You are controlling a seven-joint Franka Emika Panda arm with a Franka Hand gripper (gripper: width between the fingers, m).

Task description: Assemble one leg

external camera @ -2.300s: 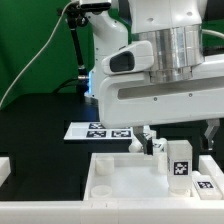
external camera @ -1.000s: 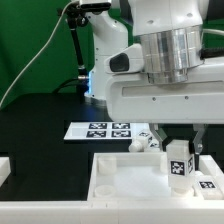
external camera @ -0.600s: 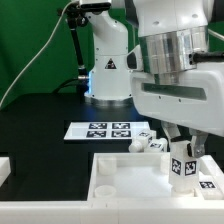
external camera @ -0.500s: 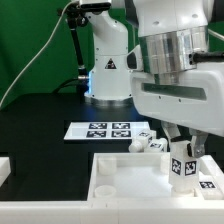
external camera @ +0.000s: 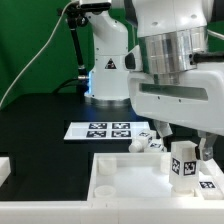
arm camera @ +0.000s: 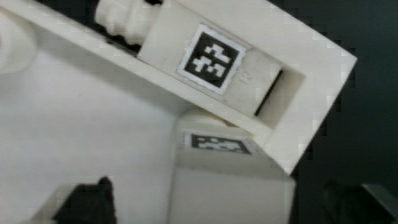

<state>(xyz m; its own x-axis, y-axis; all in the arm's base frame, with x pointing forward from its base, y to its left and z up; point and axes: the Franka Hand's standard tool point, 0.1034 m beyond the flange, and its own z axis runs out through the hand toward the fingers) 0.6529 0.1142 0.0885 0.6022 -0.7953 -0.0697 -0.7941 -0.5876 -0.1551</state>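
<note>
A leg (external camera: 181, 165), a small white post with a black-and-white tag, stands upright on the large white tabletop (external camera: 125, 180) near its front right corner. My gripper (external camera: 186, 146) is open and straddles the top of the leg, with one finger on each side. In the wrist view the leg (arm camera: 231, 185) stands between the dark fingertips (arm camera: 84, 205), with a gap on at least one side. My gripper (arm camera: 222, 208) grips nothing. A second tagged leg (arm camera: 222, 60) lies beside the tabletop's edge.
The marker board (external camera: 108, 129) lies on the black table behind the tabletop. Small white parts (external camera: 141, 144) lie by the tabletop's far edge. Another tagged part (external camera: 207, 186) sits at the exterior view's right. A white piece (external camera: 4, 168) shows at the left edge.
The arm has shifted towards the exterior view's right. The fingers now stand closer together around the upright leg, which has stayed in place.
</note>
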